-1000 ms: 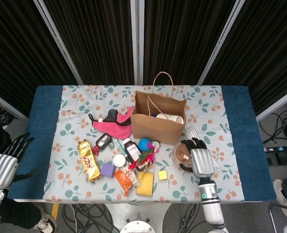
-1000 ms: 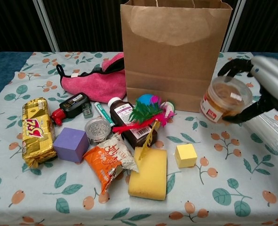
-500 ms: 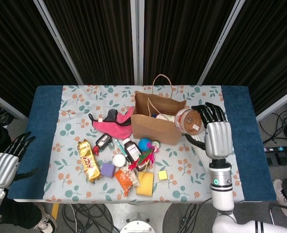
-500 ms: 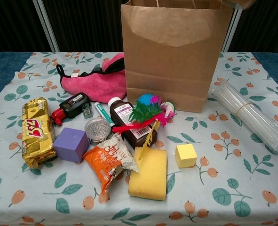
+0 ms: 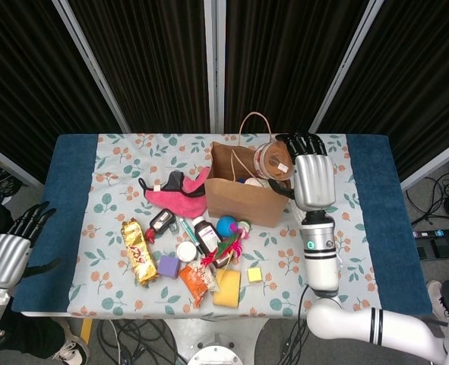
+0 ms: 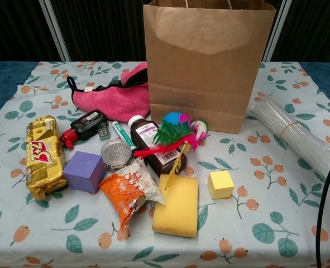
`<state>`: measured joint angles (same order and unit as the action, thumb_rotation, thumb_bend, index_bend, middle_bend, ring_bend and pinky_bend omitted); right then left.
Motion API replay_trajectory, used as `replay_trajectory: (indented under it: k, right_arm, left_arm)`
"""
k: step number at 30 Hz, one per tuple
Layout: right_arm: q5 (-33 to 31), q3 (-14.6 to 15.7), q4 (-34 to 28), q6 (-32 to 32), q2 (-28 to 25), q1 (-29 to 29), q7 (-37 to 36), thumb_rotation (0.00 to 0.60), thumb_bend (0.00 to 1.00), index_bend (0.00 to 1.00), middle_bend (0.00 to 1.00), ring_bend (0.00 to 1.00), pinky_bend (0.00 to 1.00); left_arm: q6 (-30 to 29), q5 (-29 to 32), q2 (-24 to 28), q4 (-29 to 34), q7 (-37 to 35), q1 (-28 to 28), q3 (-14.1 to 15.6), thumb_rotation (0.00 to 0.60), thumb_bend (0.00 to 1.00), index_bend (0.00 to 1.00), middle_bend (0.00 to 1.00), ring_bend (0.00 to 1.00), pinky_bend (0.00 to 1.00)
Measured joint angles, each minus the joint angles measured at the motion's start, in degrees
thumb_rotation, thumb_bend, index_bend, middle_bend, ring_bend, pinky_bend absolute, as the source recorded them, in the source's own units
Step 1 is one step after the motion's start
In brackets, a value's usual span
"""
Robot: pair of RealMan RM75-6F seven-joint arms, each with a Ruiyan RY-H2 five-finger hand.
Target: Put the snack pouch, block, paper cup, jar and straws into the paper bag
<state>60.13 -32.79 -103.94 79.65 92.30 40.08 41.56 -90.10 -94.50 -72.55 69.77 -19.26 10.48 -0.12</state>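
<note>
In the head view the right hand grasped the jar in its fingers, above the open top of the bag at centre. The left hand, at lower left off the worktop, held nothing, fingers apart.

Lab: black curtains, floor cables.

The brown paper bag stood upright and open. The jar was above its mouth. The orange snack pouch, the yellow block and the bundled clear straws lay on the cloth.
</note>
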Motion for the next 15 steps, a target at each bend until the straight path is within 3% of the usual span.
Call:
replay_trajectory:
  k: [6, 15]
  right_arm:
    - [-1.89, 2.01, 0.73, -1.81, -0.59, 0.78, -0.57, 0.600, 0.00, 0.20, 0.28, 0.10, 0.19]
    - [-2.93, 3.15, -1.40, -0.92, -3.63, 0.63, -1.78, 0.600, 0.00, 0.14, 0.22, 0.09, 0.19]
  left_arm:
    - [0.06, 0.13, 0.01, -0.16, -0.11, 0.01, -0.02, 0.600, 0.03, 0.12, 0.13, 0.08, 0.21]
    - [-0.11, -0.21, 0.00, 0.26, 0.35, 0.03, 0.16, 0.600, 0.03, 0.12, 0.13, 0.08, 0.21]
